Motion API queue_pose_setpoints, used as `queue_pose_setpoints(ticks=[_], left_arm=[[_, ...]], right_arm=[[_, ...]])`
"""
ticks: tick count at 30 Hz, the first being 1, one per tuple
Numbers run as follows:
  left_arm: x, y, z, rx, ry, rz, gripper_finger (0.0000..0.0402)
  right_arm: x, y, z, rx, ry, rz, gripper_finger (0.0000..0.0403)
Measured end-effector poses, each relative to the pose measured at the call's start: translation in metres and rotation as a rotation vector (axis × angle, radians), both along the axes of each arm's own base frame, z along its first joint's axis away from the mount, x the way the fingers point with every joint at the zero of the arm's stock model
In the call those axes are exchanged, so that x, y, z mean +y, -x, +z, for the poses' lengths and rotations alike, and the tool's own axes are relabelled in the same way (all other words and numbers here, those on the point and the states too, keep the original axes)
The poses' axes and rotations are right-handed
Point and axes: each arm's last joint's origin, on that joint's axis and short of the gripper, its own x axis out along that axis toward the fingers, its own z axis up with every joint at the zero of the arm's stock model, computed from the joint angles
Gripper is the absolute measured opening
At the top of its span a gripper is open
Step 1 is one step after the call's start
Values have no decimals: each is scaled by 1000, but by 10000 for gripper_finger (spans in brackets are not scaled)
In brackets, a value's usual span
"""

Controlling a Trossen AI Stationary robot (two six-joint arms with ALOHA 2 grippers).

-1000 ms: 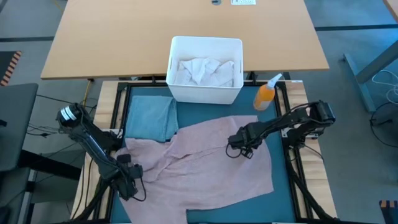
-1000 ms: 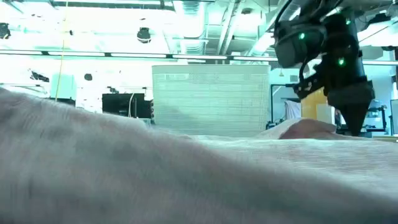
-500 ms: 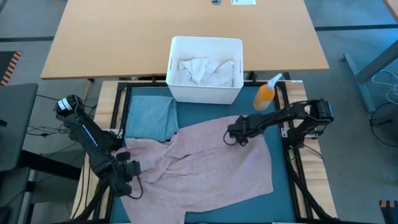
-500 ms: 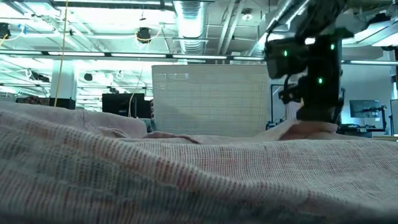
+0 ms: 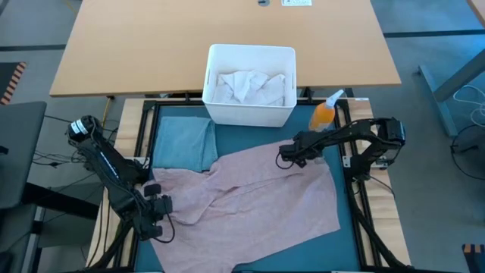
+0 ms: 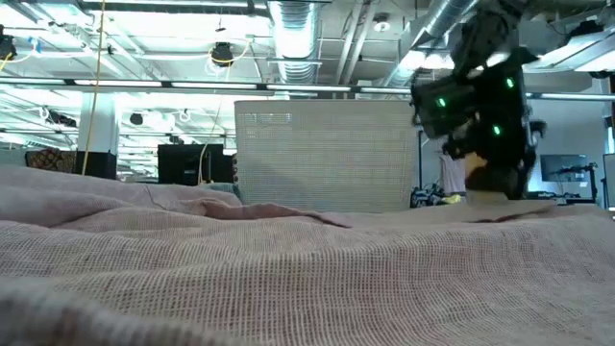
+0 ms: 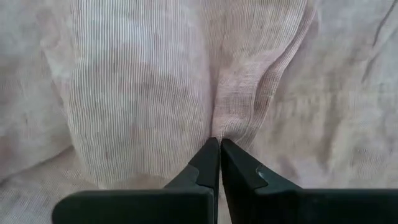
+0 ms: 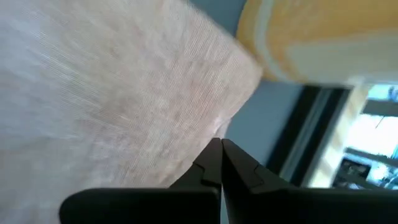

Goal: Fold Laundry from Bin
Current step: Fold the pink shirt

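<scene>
The pink shirt (image 5: pixel 250 197) lies spread across the teal mat (image 5: pixel 182 144) on the desk (image 5: pixel 151 45), just in front of the white bin (image 5: pixel 250 114), which holds crumpled white cloth (image 5: pixel 246 85). Both arms are on the shirt: the left end effector (image 5: pixel 155 203) sits at the garment's left edge, fingers pressed together with a pinch of fabric rising from their tips in the left wrist view, and the right end effector (image 5: pixel 286 157) is at the far right corner, near the orange spray bottle (image 5: pixel 324 114), its fingers likewise closed on the cloth edge. The step in hand looks like spreading the shirt flat before the first fold. To do it well, the two arms should pull apart evenly and low over the mat, so the creases running through the middle ease out rather than bunching toward one side. The right arm needs to keep clear of the spray bottle just beside it, since a sweep outward could tip it. Each pinch is thin, so tension should build gently; a sharp tug would likely slip the cloth free. A folded blue-green piece (image 5: pixel 183 145) lies at the mat's far left, best left undisturbed
</scene>
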Motion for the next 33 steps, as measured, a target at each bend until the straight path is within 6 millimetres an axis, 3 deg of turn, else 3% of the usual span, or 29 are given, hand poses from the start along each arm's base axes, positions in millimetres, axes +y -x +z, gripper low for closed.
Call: queue_pose_setpoints(ticks=[3, 6, 13, 19, 23, 27, 33], left_arm=[[-4, -3, 1, -43, 32, -16, 0], [-14, -9, 5, -124, 123, -58, 0], [-44, -18, 25, -383, 340, -182, 0], [-49, -16, 46, -485, 221, -218, 0], [-33, -9, 42, -313, 96, -129, 0], [-29, -4, 38, -175, 118, -133, 17], [-44, -12, 47, -283, 264, -197, 88]], right_arm=[[10, -11, 22, 11, -49, 35, 25], [34, -22, 43, -5, -151, 111, 30], [123, -31, 87, -130, -276, 368, 34], [198, -2, 100, -189, -371, 569, 36], [228, 20, 99, -242, -401, 550, 42], [260, 36, 99, -348, -491, 596, 65], [295, 60, 92, -383, -561, 759, 116]])
